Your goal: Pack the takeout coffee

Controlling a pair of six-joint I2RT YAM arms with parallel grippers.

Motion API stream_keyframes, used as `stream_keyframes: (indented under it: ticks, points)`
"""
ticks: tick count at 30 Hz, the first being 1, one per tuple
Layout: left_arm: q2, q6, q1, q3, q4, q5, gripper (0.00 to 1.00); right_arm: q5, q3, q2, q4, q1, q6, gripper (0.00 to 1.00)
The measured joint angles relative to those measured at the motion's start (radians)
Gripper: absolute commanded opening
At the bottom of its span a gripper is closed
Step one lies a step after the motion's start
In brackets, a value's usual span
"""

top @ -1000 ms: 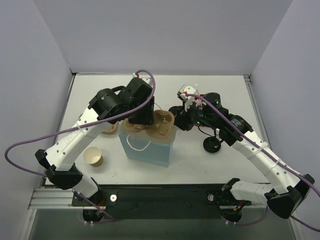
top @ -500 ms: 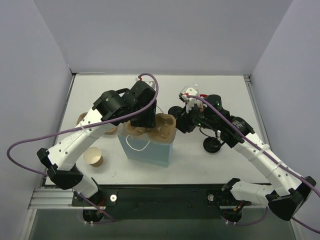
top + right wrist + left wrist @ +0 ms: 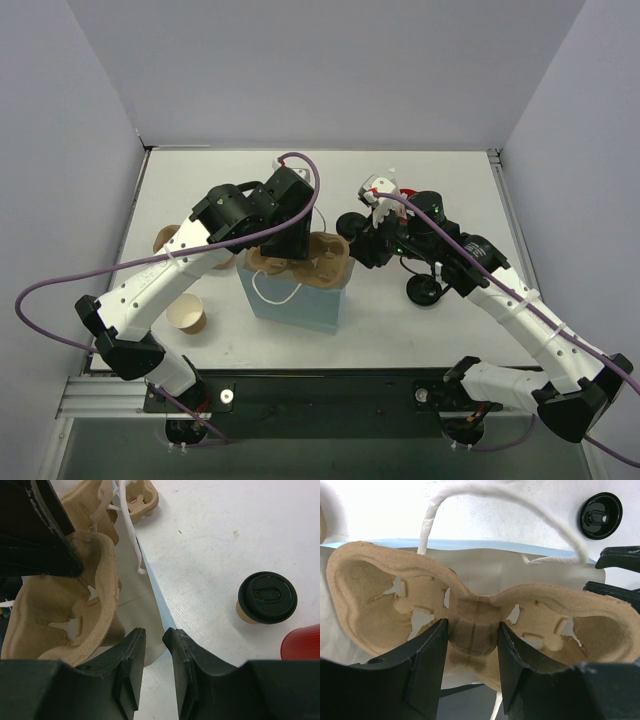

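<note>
Tan paper comes first: an open, lidless cup (image 3: 187, 313) stands well apart from the left gripper (image 3: 472, 630), out to its left and nearer the arm bases. Directly under that gripper the blue bag (image 3: 300, 300) stands upright with its mouth open, and a white rope handle (image 3: 426, 525) arches past its far rim. The left gripper's fingers (image 3: 427, 660) are clamped on the narrow waist of a moulded pulp cup carrier (image 3: 375, 580), spread only as wide as that waist. The carrier lies across the bag's mouth. Just to the right, the right gripper (image 3: 154, 632) has its jaws a narrow slit apart, astride the bag's side wall, with no firm pinch visible. A second carrier (image 3: 140, 500) lies on the table to the left of the left gripper. The takeout coffee (image 3: 265, 598), black lid on, stands upright on the table beyond the right gripper, apart from the bag. A red cup (image 3: 302, 642) stands near it.
</note>
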Motion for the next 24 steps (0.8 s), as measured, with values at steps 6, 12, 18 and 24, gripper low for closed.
stream_keyframes:
  ticks: [6, 12, 18, 24]
  points:
    - [0.0, 0.0, 0.001, 0.0, 0.0, -0.029, 0.37, 0.014, 0.0, -0.011, -0.013, 0.0, 0.011, 0.36]
    - [0.002, -0.002, 0.001, 0.0, -0.001, -0.042, 0.37, 0.033, 0.0, -0.041, -0.043, 0.0, 0.029, 0.38]
    - [0.006, -0.01, 0.002, 0.0, -0.001, -0.045, 0.36, 0.034, -0.001, -0.069, -0.061, 0.0, 0.034, 0.38]
    - [0.009, -0.027, 0.002, -0.019, 0.0, -0.045, 0.36, 0.034, -0.01, -0.08, -0.074, 0.0, 0.036, 0.38]
